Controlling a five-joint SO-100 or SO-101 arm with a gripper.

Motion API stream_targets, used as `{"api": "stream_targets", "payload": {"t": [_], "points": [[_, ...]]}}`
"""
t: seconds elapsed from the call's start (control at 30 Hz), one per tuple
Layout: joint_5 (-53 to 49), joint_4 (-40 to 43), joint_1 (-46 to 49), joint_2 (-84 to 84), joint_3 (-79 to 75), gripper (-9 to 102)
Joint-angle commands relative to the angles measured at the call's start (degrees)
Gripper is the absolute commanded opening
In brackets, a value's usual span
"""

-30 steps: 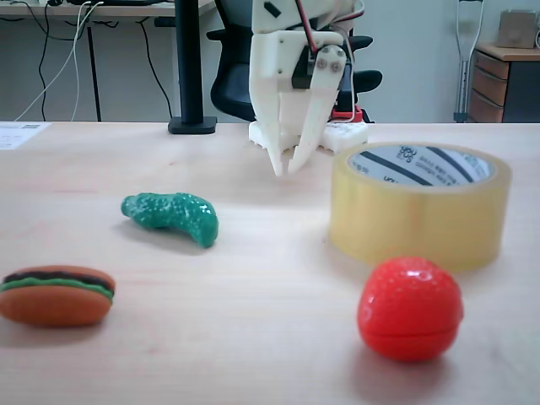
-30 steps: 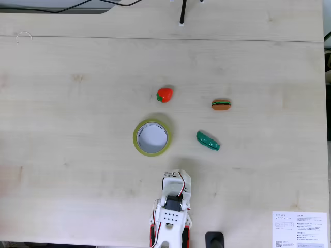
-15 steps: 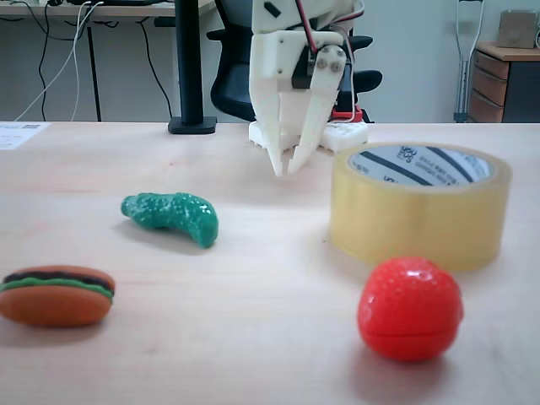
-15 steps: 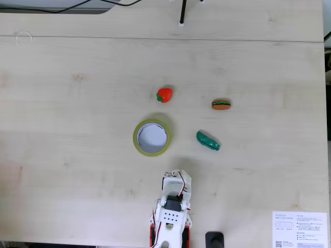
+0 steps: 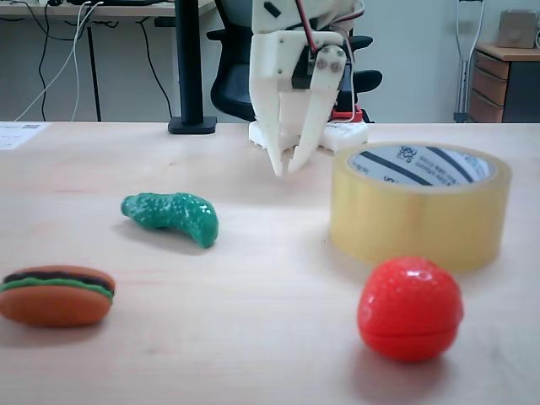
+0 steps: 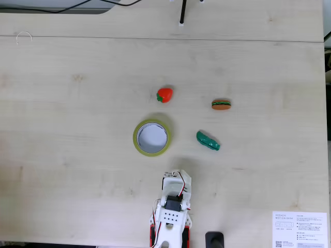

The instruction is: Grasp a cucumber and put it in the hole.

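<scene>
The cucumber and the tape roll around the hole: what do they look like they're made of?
The cucumber looks like moulded plastic: glossy dark green, with a bumpy skin that catches highlights. The tape roll looks like wound clear packing tape, yellowish and translucent with a smooth sheen; the core lining the hole is white with black print, probably cardboard, though the finish is hard to judge.

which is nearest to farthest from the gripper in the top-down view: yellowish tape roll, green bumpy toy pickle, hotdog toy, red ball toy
From the gripper in the top-down fixed view:
1. Yellowish translucent tape roll, just above and left.
2. Dark-green bumpy toy pickle, up and right; close to the roll's distance, so hard to call.
3. Red ball-like toy, beyond the roll.
4. Toy hotdog, far upper right; close to the red toy.
</scene>
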Motion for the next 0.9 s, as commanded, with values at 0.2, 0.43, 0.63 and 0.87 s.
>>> {"api": "stream_targets", "payload": {"t": [0.2,0.43,0.63,0.87], "points": [[0.09,0.88,-0.09,-0.09,-0.26,0],[0.09,0.88,-0.09,0.0,-0.26,0],[0.09,0.88,-0.09,0.09,-0.26,0],[0.35,0.88,-0.09,0.09,-0.26,1]]}}
